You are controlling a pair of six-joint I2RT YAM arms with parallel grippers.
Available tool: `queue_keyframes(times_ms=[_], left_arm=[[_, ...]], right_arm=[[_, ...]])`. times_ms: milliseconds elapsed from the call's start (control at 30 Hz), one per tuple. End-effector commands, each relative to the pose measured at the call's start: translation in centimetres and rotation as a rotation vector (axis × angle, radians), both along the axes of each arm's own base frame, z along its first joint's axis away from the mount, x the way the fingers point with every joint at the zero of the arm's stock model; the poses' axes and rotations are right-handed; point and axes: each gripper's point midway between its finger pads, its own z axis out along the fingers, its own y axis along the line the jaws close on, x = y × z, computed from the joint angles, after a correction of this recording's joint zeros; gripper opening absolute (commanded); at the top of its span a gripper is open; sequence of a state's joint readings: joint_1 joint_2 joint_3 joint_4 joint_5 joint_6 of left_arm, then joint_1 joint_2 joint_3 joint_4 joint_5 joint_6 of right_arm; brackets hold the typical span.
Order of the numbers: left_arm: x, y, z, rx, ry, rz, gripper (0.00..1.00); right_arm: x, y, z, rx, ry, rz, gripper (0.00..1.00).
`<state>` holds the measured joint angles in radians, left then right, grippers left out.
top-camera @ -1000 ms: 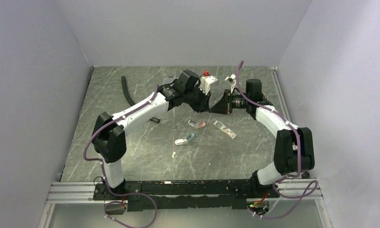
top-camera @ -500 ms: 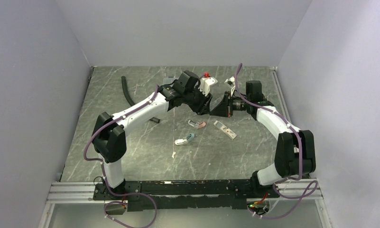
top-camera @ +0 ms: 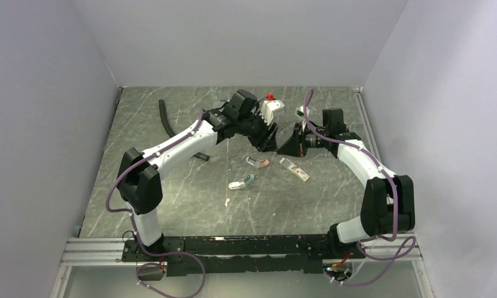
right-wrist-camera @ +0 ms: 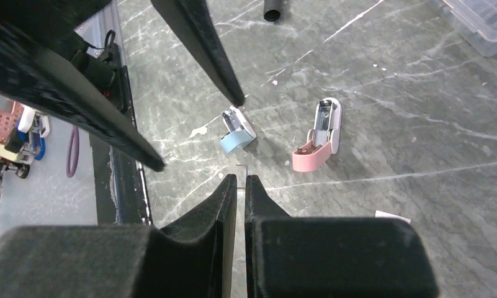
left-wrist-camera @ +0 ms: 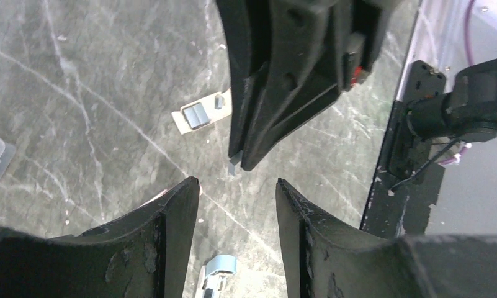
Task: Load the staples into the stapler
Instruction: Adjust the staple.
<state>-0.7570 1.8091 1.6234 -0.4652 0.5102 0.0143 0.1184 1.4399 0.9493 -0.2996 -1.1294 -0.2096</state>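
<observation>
Above the middle of the table my left gripper (top-camera: pixel 269 139) and right gripper (top-camera: pixel 284 145) meet tip to tip. My right gripper (right-wrist-camera: pixel 241 177) is shut on the staples (right-wrist-camera: pixel 242 167), a thin grey strip poking out past its tips. In the left wrist view the same staples (left-wrist-camera: pixel 234 162) hang at the right gripper's tips, just beyond my open left gripper (left-wrist-camera: pixel 237 184), which holds nothing. Below lie a pink stapler (right-wrist-camera: pixel 320 138) and a blue stapler (right-wrist-camera: pixel 235 134), both hinged open; the top view shows the pink stapler (top-camera: pixel 258 162) and blue stapler (top-camera: pixel 241 182) too.
A flat white carton (top-camera: pixel 294 169) lies right of the pink stapler. A black tube (top-camera: pixel 166 118) sits at the back left, with a clear plastic box (right-wrist-camera: pixel 481 25) near it. The black base rail (top-camera: pixel 246 245) runs along the near edge.
My left gripper's jaws have opened wide. The right gripper has stayed shut on the staples, and both arms have shifted only slightly.
</observation>
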Motion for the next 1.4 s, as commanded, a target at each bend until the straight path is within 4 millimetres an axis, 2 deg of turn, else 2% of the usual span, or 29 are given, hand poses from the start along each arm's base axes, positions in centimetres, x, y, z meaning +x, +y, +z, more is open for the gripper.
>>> queue_keyframes(times_ms=[0, 200, 467, 733, 933, 1033, 1367], left_arm=[[-1.2, -0.2, 4.3, -0.117, -0.043, -0.074, 0.55], [-2.1, 0.5, 4.6, -0.173, -0.032, -0.165, 0.56], [-5.9, 1.6, 4.7, -0.339, -0.009, -0.434, 0.54], [-7.1, 0.9, 4.2, -0.385, -0.022, -0.526, 0.42], [-8.3, 0.0, 3.4, -0.353, -0.059, -0.591, 0.41], [-8.5, 0.0, 2.9, -0.33, -0.082, -0.6, 0.4], [-7.3, 0.2, 1.7, -0.276, -0.133, -0.554, 0.39]], right_arm=[[0.4, -0.2, 0.9, -0.02, -0.085, 0.026, 0.02], [-0.1, -0.5, 1.6, -0.044, -0.141, 0.035, 0.03], [-2.7, -0.3, 4.4, -0.038, -0.298, 0.133, 0.08], [-4.8, 0.7, 5.9, -0.024, -0.378, 0.192, 0.08], [-5.5, 1.6, 5.8, -0.039, -0.392, 0.225, 0.07], [-5.6, 1.7, 5.6, -0.041, -0.385, 0.236, 0.07], [-6.0, 1.8, 5.1, -0.043, -0.37, 0.255, 0.05]])
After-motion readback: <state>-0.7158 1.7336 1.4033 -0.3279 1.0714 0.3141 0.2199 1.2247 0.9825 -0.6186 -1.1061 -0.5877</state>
